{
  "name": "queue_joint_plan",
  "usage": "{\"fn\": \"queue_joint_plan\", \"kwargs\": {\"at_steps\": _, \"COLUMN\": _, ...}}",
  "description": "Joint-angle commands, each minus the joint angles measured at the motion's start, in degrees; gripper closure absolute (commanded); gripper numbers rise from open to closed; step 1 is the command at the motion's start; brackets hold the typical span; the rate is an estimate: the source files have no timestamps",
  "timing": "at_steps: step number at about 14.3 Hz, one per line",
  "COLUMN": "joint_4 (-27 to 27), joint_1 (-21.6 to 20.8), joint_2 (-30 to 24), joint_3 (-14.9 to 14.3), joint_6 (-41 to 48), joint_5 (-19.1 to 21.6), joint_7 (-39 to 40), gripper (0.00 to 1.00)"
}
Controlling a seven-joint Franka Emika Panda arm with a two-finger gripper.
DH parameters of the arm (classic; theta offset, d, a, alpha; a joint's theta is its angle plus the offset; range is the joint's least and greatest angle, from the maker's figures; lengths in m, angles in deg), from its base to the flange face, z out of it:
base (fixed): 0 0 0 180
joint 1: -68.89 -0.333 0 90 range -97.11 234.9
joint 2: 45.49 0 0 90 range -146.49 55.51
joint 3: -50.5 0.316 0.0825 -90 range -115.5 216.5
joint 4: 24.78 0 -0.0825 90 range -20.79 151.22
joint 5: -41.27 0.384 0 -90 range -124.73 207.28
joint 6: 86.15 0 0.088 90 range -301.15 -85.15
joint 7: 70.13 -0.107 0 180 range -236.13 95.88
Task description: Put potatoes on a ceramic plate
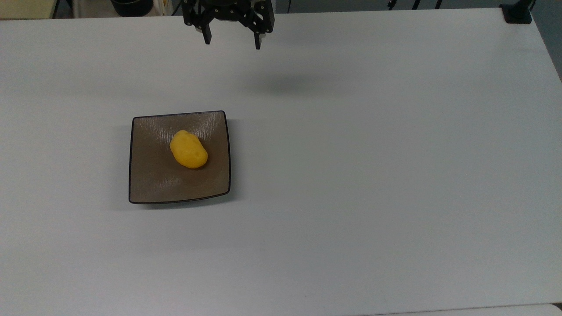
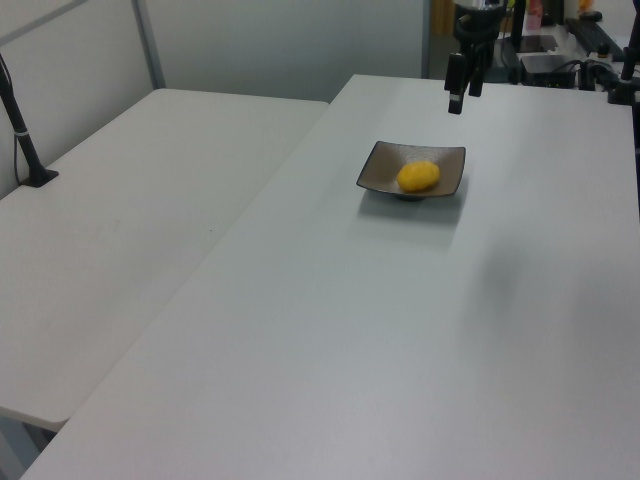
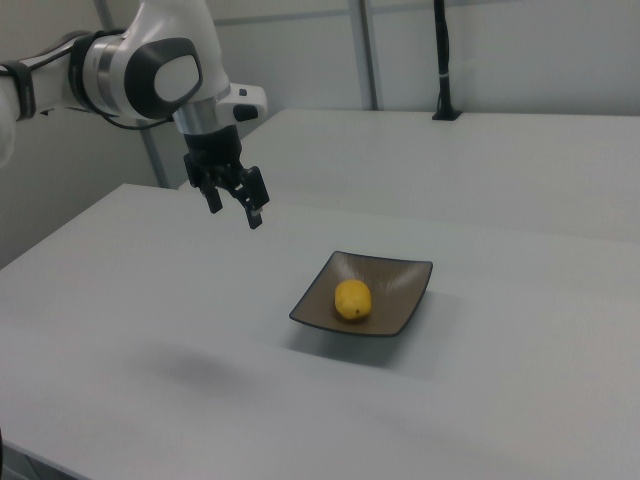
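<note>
The yellow potato [image 1: 189,149] [image 2: 418,176] [image 3: 352,299] lies near the middle of the square brown ceramic plate [image 1: 153,184] [image 2: 376,172] [image 3: 400,290] on the white table. My gripper [image 1: 232,41] [image 2: 460,100] [image 3: 234,211] hangs open and empty, high above the table, beyond the plate's far edge and slightly toward the top view's right. Its black fingers point down with a wide gap between them.
The white table [image 1: 373,175] spreads wide around the plate. A black post base [image 1: 517,13] stands at its far right corner in the top view. A second white table [image 2: 120,220] lies at the left view's left, with a black stand [image 2: 25,150] on it.
</note>
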Motion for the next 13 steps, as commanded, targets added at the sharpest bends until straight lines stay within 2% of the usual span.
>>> {"fn": "queue_joint_plan", "kwargs": {"at_steps": 1, "joint_4": 0.8, "joint_1": -1.4, "joint_2": -0.3, "joint_3": -1.0, "joint_6": 1.1, "joint_5": -1.1, "joint_7": -0.2, "gripper": 0.00}}
{"fn": "queue_joint_plan", "kwargs": {"at_steps": 3, "joint_4": 0.8, "joint_1": -1.5, "joint_2": -0.3, "joint_3": -0.6, "joint_6": 2.1, "joint_5": -5.6, "joint_7": -0.4, "gripper": 0.00}}
{"fn": "queue_joint_plan", "kwargs": {"at_steps": 8, "joint_4": 0.7, "joint_1": -1.5, "joint_2": -0.4, "joint_3": -0.6, "joint_6": 6.2, "joint_5": -5.6, "joint_7": 1.8, "gripper": 0.00}}
{"fn": "queue_joint_plan", "kwargs": {"at_steps": 13, "joint_4": 0.7, "joint_1": -1.4, "joint_2": -0.3, "joint_3": -0.6, "joint_6": 6.2, "joint_5": -5.4, "joint_7": 4.7, "gripper": 0.00}}
